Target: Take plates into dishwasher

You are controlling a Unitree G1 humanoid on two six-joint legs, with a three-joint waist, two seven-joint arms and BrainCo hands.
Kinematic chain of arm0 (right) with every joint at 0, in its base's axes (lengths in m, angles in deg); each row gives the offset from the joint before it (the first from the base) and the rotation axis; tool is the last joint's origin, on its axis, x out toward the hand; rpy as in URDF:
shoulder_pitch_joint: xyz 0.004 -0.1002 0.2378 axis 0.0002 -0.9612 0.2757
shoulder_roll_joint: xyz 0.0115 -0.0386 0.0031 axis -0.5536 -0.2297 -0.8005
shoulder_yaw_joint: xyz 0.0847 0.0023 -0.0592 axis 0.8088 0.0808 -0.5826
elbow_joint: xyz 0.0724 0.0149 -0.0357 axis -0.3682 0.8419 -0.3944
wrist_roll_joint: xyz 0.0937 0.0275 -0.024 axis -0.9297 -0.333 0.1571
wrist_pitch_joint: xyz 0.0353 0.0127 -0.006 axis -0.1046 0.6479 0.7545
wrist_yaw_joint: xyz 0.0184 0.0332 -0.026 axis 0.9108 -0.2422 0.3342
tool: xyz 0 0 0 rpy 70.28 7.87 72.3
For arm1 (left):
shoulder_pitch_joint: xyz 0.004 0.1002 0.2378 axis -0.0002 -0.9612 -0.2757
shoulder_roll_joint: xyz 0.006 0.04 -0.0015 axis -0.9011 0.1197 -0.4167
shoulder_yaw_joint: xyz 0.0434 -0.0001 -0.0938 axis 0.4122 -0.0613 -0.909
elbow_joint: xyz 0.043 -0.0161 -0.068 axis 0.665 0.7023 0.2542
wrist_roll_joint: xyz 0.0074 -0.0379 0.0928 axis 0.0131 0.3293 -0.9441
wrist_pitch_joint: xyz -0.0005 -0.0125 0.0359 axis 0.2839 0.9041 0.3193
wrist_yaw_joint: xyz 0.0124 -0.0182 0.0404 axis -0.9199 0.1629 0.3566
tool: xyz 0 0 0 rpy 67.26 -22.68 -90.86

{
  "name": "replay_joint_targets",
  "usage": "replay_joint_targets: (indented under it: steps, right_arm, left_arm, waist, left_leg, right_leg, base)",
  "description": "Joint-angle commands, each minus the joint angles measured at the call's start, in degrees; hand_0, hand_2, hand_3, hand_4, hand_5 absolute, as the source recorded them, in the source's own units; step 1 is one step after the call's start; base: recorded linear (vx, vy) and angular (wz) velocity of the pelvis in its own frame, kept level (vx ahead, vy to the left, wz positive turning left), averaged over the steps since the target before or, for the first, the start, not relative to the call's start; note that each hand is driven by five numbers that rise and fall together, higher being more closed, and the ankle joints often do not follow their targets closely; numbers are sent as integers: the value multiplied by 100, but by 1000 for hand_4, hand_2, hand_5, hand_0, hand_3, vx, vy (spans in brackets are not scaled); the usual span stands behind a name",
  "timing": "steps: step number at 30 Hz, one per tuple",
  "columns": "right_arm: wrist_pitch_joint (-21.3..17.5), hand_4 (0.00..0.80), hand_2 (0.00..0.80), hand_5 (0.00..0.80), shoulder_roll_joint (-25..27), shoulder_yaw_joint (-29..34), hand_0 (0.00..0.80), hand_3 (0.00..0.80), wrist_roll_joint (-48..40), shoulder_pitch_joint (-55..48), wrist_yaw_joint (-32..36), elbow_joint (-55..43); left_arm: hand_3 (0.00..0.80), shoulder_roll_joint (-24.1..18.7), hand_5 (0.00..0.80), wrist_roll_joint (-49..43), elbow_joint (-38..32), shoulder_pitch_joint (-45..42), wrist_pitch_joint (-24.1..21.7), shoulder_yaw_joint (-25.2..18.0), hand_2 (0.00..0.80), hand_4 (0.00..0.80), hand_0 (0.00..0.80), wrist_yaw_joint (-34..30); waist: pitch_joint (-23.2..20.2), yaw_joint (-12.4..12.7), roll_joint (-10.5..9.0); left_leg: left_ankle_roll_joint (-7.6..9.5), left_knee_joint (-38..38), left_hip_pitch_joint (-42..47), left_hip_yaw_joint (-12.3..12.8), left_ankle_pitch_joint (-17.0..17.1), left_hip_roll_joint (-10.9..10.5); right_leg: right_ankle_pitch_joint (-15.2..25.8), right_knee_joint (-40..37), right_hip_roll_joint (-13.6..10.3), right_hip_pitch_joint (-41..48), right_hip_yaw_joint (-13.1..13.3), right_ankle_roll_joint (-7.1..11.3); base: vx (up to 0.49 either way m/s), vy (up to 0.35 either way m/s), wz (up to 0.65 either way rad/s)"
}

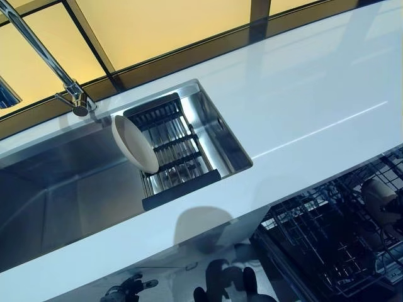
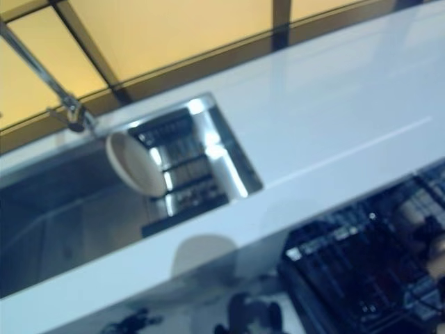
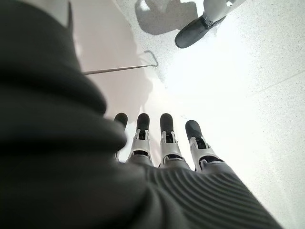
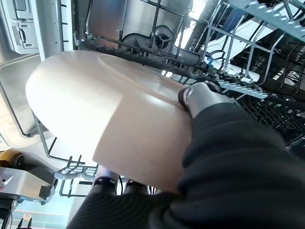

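A beige plate [image 4: 109,109] is in my right hand [image 4: 224,143]. The thumb lies on its upper face and the fingers [image 4: 112,183] curl under its rim. It hangs tilted among the wires of the dishwasher rack [image 4: 248,81] and also shows in the left eye view [image 1: 380,196], inside the dark rack [image 1: 327,239] at the lower right. A second beige plate [image 1: 134,143] stands on edge on the drying rack [image 1: 176,151] in the sink [image 1: 56,189]. My left hand [image 3: 162,143] hangs over the floor with straight fingers and holds nothing.
A white countertop [image 1: 302,94] runs between the sink and the dishwasher. A chrome tap [image 1: 74,95] stands at the sink's far edge. Yellow window panes [image 1: 157,25] lie behind the counter.
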Motion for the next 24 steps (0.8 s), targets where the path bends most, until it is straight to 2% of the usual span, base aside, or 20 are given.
replay_joint_targets:
  steps: [1, 13, 14, 15, 16, 24]
  right_arm:
    - [60, 800, 800, 800, -116, -164, 800, 800, 213, 194, 3, 420]
    - [187, 800, 800, 800, -395, -130, 800, 800, 150, 47, 43, 712]
    - [241, 627, 627, 627, -421, -134, 627, 627, 147, 42, 17, 738]
    - [275, 195, 195, 195, -442, -123, 195, 195, 118, 38, -60, 748]
    - [336, 0, 0, 0, -442, -91, 0, 0, 88, 28, 13, 745]
    - [596, 0, 0, 0, -292, 113, 0, 0, 3, -46, 28, 509]
  left_arm:
    - [0, -106, 0, 16, 185, 206, -47, 117, 0, 0, 0, -22]
    - [0, -137, 0, -53, 221, 228, -10, 101, 0, 0, 0, -11]
    - [0, -138, 0, -64, 234, 234, -13, 99, 0, 0, 0, -12]
    - [0, -142, 0, -81, 242, 232, -20, 92, 0, 0, 0, -19]
    - [0, -154, 0, -93, 236, 225, -19, 84, 0, 0, 0, -36]
    - [0, -205, 0, -164, 264, 182, -23, 1, 0, 0, 0, -91]
  waist:
    - [-39, -22, -258]
    - [-51, 42, -334]
    - [-56, 48, -339]
    - [-59, 55, -339]
    - [-62, 57, -339]
    - [-96, 34, -457]
  left_leg:
    - [63, -9, 165, -199, -445, -105]
    - [89, -9, 202, -252, -453, -88]
    - [90, -9, 207, -261, -452, -89]
    - [90, -9, 214, -270, -451, -89]
    - [89, -9, 220, -276, -449, -91]
    - [95, -9, 262, -296, -461, -82]
  right_leg:
    - [-556, 24, 30, 304, -167, 318]
    - [-558, 24, 36, 363, -172, 319]
    - [-558, 24, 36, 370, -172, 316]
    - [-556, 24, 37, 382, -177, 314]
    - [-556, 24, 37, 391, -180, 312]
    - [-549, 24, 72, 436, -141, 305]
  base:
    - [0, 0, 0]
    - [2, -6, 1]
    - [0, 0, 0]
    - [16, -7, 3]
    - [13, 0, 3]
    - [0, 0, 0]
